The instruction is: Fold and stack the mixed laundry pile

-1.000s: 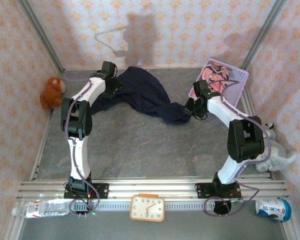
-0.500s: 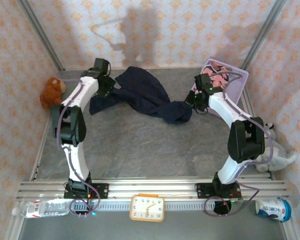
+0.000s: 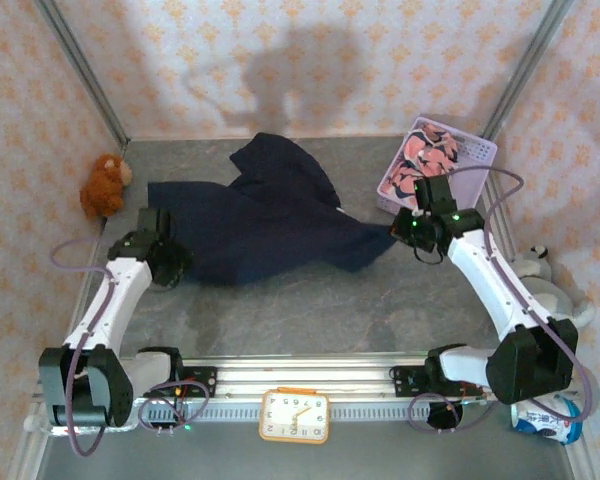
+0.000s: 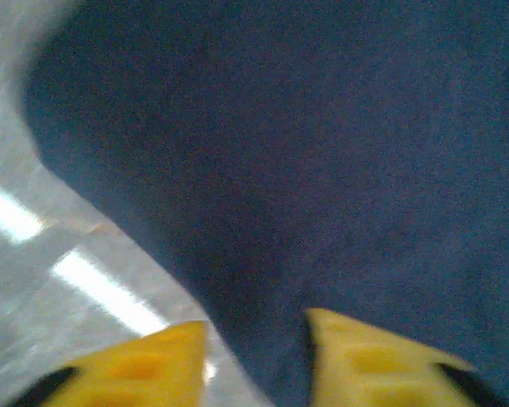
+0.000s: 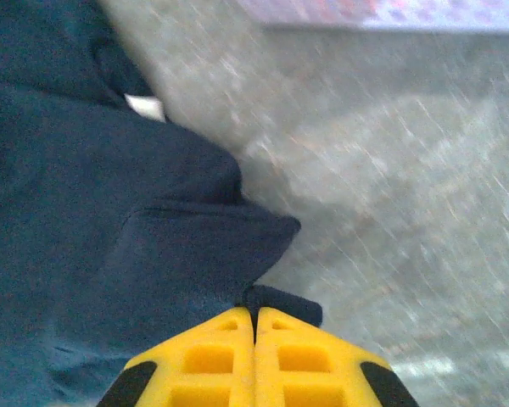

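The large dark navy garment (image 3: 270, 220) lies spread across the back half of the table, stretched from left to right. My left gripper (image 3: 172, 262) is at its near-left edge. In the left wrist view it (image 4: 256, 326) is open, with the navy cloth (image 4: 322, 170) edge running under the gap between its yellow fingers. My right gripper (image 3: 402, 228) is at the garment's right tip. The right wrist view shows it (image 5: 255, 312) shut on a corner of the navy cloth (image 5: 110, 212). The pink printed garment (image 3: 423, 160) lies in the lavender basket (image 3: 480, 150).
A brown plush toy (image 3: 105, 185) sits by the left wall, and a grey plush toy (image 3: 540, 290) by the right wall. A clock (image 3: 295, 415) and a blue-and-white can (image 3: 550, 420) sit by the rail at the near edge. The basket's wall (image 5: 390, 13) is just beyond the right gripper.
The left arm swung from the back left to the near left. The right gripper drew its corner rightward. The navy garment went from bunched to spread wide and flatter.
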{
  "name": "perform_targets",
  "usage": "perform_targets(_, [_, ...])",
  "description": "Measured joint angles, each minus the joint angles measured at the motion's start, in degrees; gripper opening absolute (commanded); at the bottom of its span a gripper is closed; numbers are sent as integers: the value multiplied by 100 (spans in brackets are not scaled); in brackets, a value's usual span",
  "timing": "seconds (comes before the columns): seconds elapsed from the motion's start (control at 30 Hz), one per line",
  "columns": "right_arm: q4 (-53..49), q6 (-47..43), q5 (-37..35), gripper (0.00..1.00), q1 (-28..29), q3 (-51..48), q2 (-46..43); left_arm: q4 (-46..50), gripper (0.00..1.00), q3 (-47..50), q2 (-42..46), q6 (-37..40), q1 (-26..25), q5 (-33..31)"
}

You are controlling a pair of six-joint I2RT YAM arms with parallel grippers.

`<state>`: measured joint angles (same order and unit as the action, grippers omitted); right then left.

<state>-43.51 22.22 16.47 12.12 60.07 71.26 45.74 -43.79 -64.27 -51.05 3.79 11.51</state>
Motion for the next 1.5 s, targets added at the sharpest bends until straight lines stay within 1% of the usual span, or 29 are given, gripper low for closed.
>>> perform_targets(0.07, [-129, -74, 26, 0, -7, -68, 118, 133, 92, 151, 0, -7, 0, 4])
perform_targets(0.23, [-144, -173, 216, 0, -17, -68, 435, 17, 91, -20, 50, -116, 0, -4])
perform_targets(0.4, [-57, -192, 514, 0, -17, -101, 444, -514, 90, -129, 138, -455, -17, -46])
perform_targets(0.53, [-33, -192, 675, 0, -15, -417, 295, -968, 90, -146, -221, -656, -203, -109])
perform_targets(0.57, [-179, -190, 645, 12, -15, -638, 136, -1069, 90, -179, -407, -682, -260, -127])
perform_targets(0.63, [-516, -129, 254, 52, -4, -942, -236, -1189, 91, -293, -815, -713, -380, -138])
perform_targets(0.67, [-629, -70, 68, 58, -7, -1021, -389, -1257, 91, -369, -1029, -723, -431, -144])
perform_targets(0.73, [-846, 26, -356, 62, -7, -1113, -785, -1377, 91, -507, -1357, -730, -501, -146])
perform_targets(0.8, [-866, 68, -619, 62, -7, -1104, -973, -1423, 91, -603, -1513, -741, -531, -146])
perform_targets(0.87, [-813, 66, -667, 62, -7, -999, -831, -1453, 91, -758, -1696, -726, -557, -157])
perform_targets(1.0, [-520, -57, -656, 49, -7, -269, 286, -1493, 90, -1145, -2240, -599, -557, -173])
perform_targets(1.03, [-337, -74, -588, 47, -4, -85, 579, -1517, 90, -1222, -2402, -581, -557, -175])
perform_targets(1.13, [-31, -129, -317, 46, 94, 439, 1244, -1541, 90, -1316, -2800, -538, -557, -234])
perform_targets(1.3, [354, -295, -181, 39, 732, 1764, 2649, -1495, 91, -1349, -3346, -433, -557, -369])
perform_targets(1.4, [448, -293, -175, 37, 1038, 2662, 3576, -1351, 91, -1510, -3471, -352, -549, -457])
perform_targets(1.5, [538, -291, -214, 35, 1187, 3602, 4557, -1250, 91, -1537, -3528, -247, -424, -479])
